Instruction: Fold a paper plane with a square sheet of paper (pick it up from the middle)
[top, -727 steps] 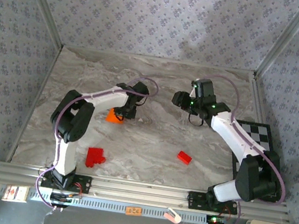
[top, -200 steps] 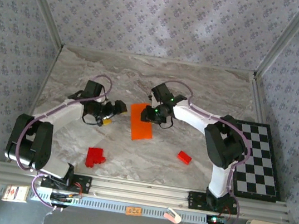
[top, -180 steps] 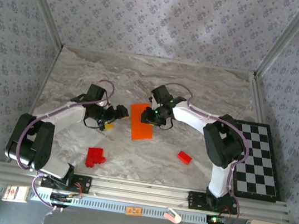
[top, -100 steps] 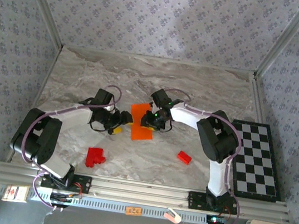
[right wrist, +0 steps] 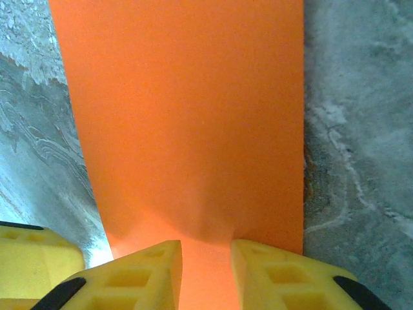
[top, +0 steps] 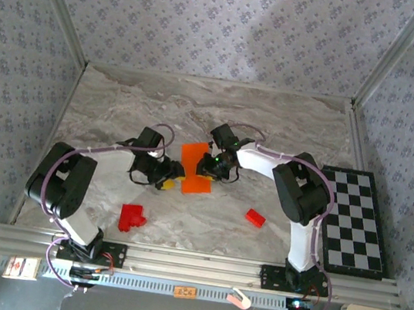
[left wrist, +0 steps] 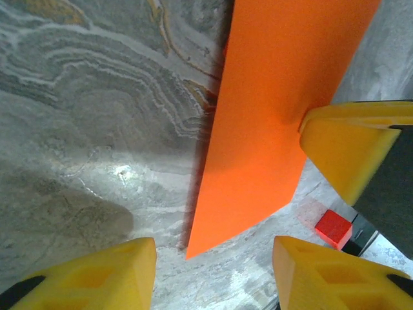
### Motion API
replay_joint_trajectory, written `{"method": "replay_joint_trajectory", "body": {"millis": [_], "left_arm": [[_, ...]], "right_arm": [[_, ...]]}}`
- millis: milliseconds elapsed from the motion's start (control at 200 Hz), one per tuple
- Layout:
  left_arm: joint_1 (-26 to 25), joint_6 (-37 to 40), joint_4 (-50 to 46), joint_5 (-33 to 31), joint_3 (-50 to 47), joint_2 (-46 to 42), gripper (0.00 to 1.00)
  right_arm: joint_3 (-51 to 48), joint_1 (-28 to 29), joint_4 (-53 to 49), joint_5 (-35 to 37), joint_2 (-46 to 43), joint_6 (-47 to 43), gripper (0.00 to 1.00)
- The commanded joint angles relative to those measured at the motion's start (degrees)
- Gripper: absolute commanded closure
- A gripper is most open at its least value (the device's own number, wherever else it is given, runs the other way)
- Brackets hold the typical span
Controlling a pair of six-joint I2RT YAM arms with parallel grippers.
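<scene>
sheet: the thin bright orange sheet of paper (top: 196,167), here an oblong strip, sits mid-desk between the two arm tips.
right fingers: the yellow right fingers (right wrist: 271,274) are still slightly apart over the middle of the sheet, near one long edge.
left fingers: the yellow left fingers (left wrist: 103,274) stand apart, with the sheet's corner just ahead of their gap and untouched.
step in hand: judged to be a second hold, taken to make the next fold.
doing it well: bring the left fingers squarely over the free corner, close on paper alone, and avoid tugging against the right hand; thin paper buckles readily.
left wrist view: a dark shadow under the long edge suggests the sheet is raised off the grey marbled desk (left wrist: 97,129), a detail too fine for the top view.
top view: gives the layout, with a small red plastic block (top: 255,218) near and a black-and-white chequered board (top: 353,220) well apart.
</scene>
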Motion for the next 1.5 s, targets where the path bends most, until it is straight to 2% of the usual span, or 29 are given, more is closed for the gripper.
{"method": "replay_joint_trajectory", "body": {"millis": [0, 305, 545, 1254, 1494], "left_arm": [[-0.88, 0.11, 0.54, 0.7, 2.11, 1.43, 0.5], [-2.56, -0.62, 1.06, -1.39, 4.12, 3.38, 0.53], [-2.69, 3.43, -5.64, -7.42, 8.08, 4.72, 0.53], [-4.24, 3.98, -4.87, -6.03, 11.86, 9.0, 0.56], [-4.21, 4.96, -8.12, -10.87, 11.9, 6.75, 0.56]], "right_arm": [[-1.32, -0.39, -2.8, 2.3, 2.82, 0.48, 0.71], [-0.83, -0.36, -2.86, 2.2, 3.34, 0.34, 0.73], [-0.85, -0.31, -2.88, 2.37, 3.61, 0.36, 0.74], [-2.02, -0.72, -1.12, 0.76, 3.34, 1.05, 0.74], [-1.95, -0.8, -1.3, 0.77, 3.69, 0.94, 0.74]]}}
